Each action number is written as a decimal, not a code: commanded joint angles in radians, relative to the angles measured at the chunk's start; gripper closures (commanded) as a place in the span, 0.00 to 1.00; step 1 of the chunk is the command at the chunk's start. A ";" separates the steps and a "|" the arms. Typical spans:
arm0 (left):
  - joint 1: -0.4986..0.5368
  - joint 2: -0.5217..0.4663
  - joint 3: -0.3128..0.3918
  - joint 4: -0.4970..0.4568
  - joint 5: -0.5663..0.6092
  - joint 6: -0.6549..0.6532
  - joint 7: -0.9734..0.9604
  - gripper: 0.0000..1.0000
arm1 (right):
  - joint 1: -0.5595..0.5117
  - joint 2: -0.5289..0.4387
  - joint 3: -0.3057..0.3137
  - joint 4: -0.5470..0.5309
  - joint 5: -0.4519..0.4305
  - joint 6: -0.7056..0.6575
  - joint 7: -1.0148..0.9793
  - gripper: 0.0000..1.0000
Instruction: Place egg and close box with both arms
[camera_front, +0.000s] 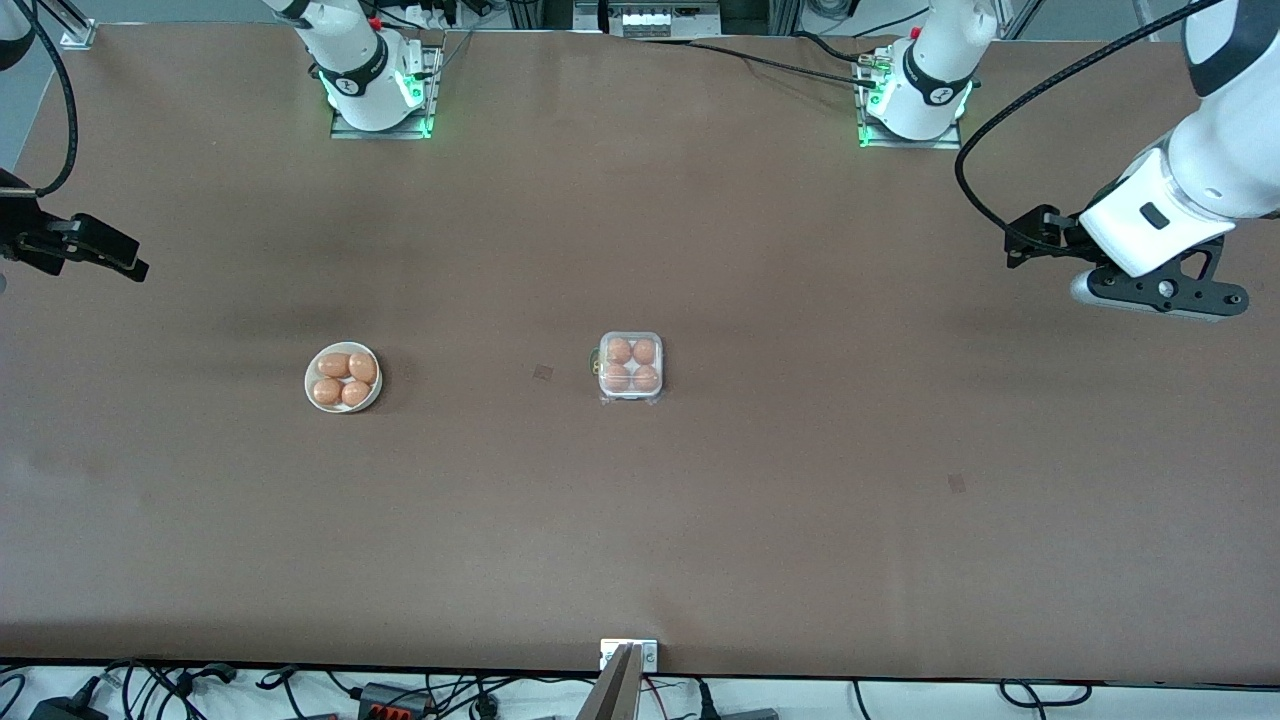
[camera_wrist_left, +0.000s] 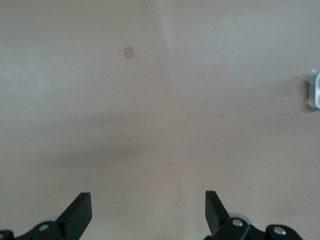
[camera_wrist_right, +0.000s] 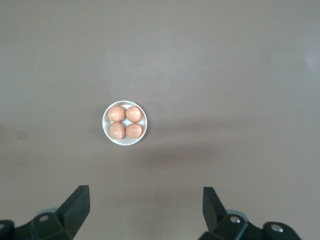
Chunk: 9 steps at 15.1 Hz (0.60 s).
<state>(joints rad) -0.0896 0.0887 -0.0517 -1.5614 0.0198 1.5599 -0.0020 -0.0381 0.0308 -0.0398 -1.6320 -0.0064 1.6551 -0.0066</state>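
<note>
— Where's the box (camera_front: 630, 367)?

— Mid-table, between my two bases and nearer the front camera than either. All four cells look filled with an egg (camera_front: 619, 351) each, and the clear lid appears to be down over them, though I can't tell whether it has latched.

— And the spare eggs?

— Four more in the white bowl (camera_front: 343, 377), toward my right arm's end of the table, level with the box.

— Which jaws are closer to the box?

— Neither much. My right gripper (camera_wrist_right: 145, 205) hangs high over the table at its own end, spread wide and empty; my left gripper (camera_wrist_left: 148, 207) is up over the table at its end, equally wide, holding nothing. The box lies well inward from both, so any press on the lid means reaching toward the middle.

— What does each camera give you?

— The right wrist view shows the bowl directly ahead of the jaws. The left wrist view shows mostly bare table (camera_wrist_left: 165, 100), with part of the box at its right edge; the box appears whole in the front view alone.
</note>
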 joint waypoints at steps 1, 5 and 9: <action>-0.022 -0.134 0.026 -0.202 -0.009 0.182 -0.032 0.00 | 0.006 -0.009 -0.003 0.012 0.009 -0.038 -0.013 0.00; -0.025 -0.167 0.090 -0.256 -0.061 0.187 -0.024 0.00 | 0.006 -0.012 -0.003 0.009 0.008 -0.035 -0.015 0.00; -0.018 -0.161 0.099 -0.223 -0.067 0.105 -0.018 0.00 | 0.007 -0.022 0.000 0.006 0.008 -0.038 -0.018 0.00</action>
<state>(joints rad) -0.0984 -0.0600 0.0359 -1.7878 -0.0300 1.6995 -0.0307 -0.0369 0.0278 -0.0394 -1.6303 -0.0064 1.6364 -0.0067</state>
